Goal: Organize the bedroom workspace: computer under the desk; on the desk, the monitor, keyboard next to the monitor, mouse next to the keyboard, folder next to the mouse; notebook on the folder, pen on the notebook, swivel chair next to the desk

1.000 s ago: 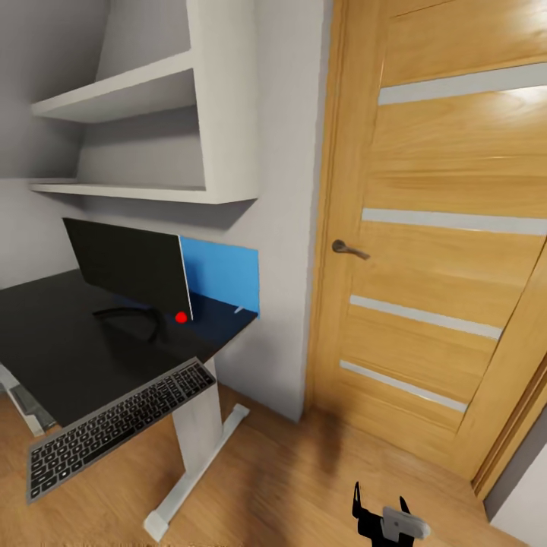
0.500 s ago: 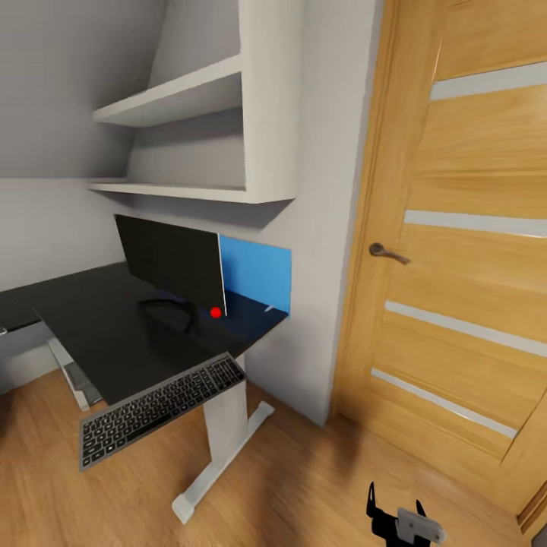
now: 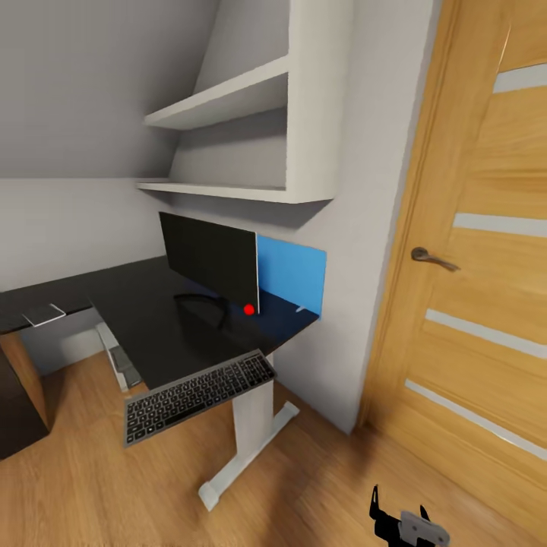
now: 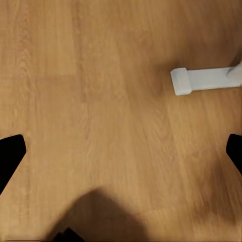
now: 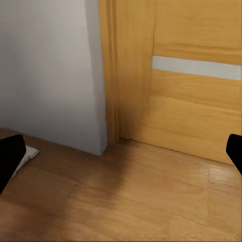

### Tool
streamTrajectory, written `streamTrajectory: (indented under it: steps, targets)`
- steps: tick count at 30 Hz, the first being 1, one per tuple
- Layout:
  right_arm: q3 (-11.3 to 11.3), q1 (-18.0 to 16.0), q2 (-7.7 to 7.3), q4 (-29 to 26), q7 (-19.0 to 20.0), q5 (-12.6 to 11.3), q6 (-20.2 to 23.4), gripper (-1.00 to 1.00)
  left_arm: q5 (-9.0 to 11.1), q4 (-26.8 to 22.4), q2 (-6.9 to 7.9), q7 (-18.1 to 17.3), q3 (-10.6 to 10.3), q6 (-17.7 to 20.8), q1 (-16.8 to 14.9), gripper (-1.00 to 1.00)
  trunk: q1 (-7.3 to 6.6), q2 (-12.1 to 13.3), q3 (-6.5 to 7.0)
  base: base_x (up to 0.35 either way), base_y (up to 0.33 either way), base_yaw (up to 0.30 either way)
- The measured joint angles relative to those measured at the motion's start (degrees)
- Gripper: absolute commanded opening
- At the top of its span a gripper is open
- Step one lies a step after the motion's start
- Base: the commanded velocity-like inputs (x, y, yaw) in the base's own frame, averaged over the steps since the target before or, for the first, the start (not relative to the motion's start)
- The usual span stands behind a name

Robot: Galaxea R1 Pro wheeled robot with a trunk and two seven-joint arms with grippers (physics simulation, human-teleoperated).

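Bedroom corner, wooden floor (image 3: 91,486) underfoot: a black bench (image 3: 144,319) stands against the grey wall beneath two white shelves (image 3: 228,102), with a wooden door (image 3: 486,266) to its right. On the bench the monitor (image 3: 210,260) stands upright near the back edge, a red dot at its lower corner, and a blue panel (image 3: 292,273) rises just behind it. The keyboard (image 3: 199,395) lies at the front edge of the bench, tilted and overhanging it above the white bench leg (image 3: 251,425). A small grey item (image 3: 43,314) rests on the far left of the bench; I cannot tell what it is. My right claw (image 3: 399,516) hangs low by the door, holding nothing; its fingers sit wide apart at the edges of my right wrist view, facing the door frame. My left claw (image 4: 121,151) is likewise spread wide and empty over the floor, near the white foot (image 4: 201,80) of the bench.
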Motion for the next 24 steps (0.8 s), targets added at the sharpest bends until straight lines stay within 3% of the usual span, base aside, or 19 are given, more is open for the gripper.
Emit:
streamTrajectory:
  steps: [5,7,11,24]
  targets:
    - [-0.09,-0.03,-2.70,-3.47,0.08,-0.14,9.68,1.00,-0.08,0.06,-0.07,-0.04,-0.14,0.00,0.01,1.00,0.00,0.00,0.00,0.000,0.000,0.263]
    - [-0.03,-0.03,-3.05,-4.19,0.10,-0.05,10.59,1.00,-0.66,0.06,-0.10,-0.02,-0.48,0.00,0.01,1.00,0.00,0.00,0.00,0.000,-0.096,0.104]
    - [0.40,-0.04,-3.30,-4.74,0.39,0.19,11.51,1.00,-4.47,0.27,-0.24,0.08,-1.81,-0.44,0.00,1.00,0.00,0.00,0.00,0.000,-0.270,0.021]
    - [0.66,-0.03,-3.34,-4.76,0.63,0.22,11.81,1.00,-5.17,1.03,-0.26,0.07,-1.99,-1.69,0.00,1.00,0.00,0.00,0.00,0.000,-0.316,0.001]
